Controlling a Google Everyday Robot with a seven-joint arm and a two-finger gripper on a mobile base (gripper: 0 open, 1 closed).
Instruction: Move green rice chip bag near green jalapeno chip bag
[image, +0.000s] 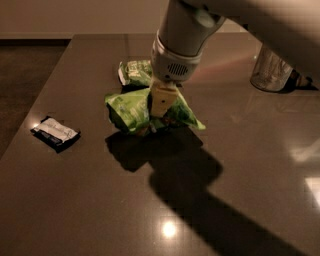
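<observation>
The green rice chip bag (131, 111) is a large lime-green pouch, crumpled and lifted above the dark table, casting a shadow below it. My gripper (159, 105) hangs from the white arm at the top centre and is shut on the bag's middle; a cream finger (160, 100) shows in front of it. The green jalapeno chip bag (134, 72) is smaller and darker green. It lies on the table just behind the held bag, partly hidden by the arm.
A small black-and-white packet (56, 132) lies at the left of the table (100, 200). A clear glass container (270, 72) stands at the back right. The table's left edge borders a dark floor.
</observation>
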